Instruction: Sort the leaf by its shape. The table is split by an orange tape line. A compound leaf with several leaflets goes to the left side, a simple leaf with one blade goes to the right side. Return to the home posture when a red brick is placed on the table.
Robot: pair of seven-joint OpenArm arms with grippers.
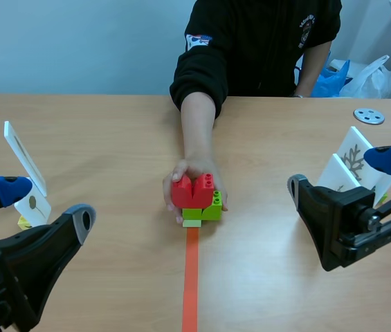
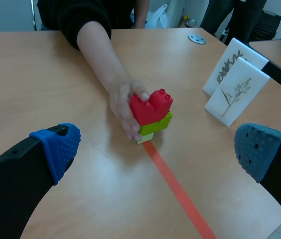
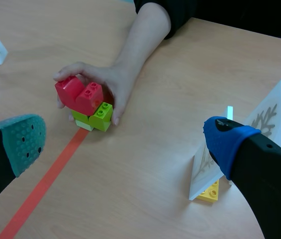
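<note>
Gaping wide, the left gripper (image 2: 155, 148) holds nothing, its blue pads far apart with only bare table (image 2: 46, 74) showing between them. The right gripper (image 3: 125, 142) stands just as wide and just as empty.

Ahead of both pairs of jaws, roughly midway between the two arms, a person's hand (image 2: 123, 107) wraps around a red brick (image 2: 151, 105). It sits on a small stack of green bricks (image 2: 156, 124), right at the far end of the orange tape line (image 2: 177, 186). That brick looks like the signal to go home, so I'd judge the next move is a retreat, not another pick.

The leaf cards sit close to the jaws. Two white cards (image 3: 269, 117) printed with branching leaves stand just beside the right gripper's outer finger, one propped on a yellow brick (image 3: 211, 191). A small-leaf card (image 1: 32, 204) sits right against the left gripper's outer fingertip in the scene view; whether they touch I cannot tell.

The trouble I'd watch for is either arm swinging outward as it pulls away. It could clip those upright cards and topple them, since they stand on narrow bases. Any forward drift would run into the person's hand.
</note>
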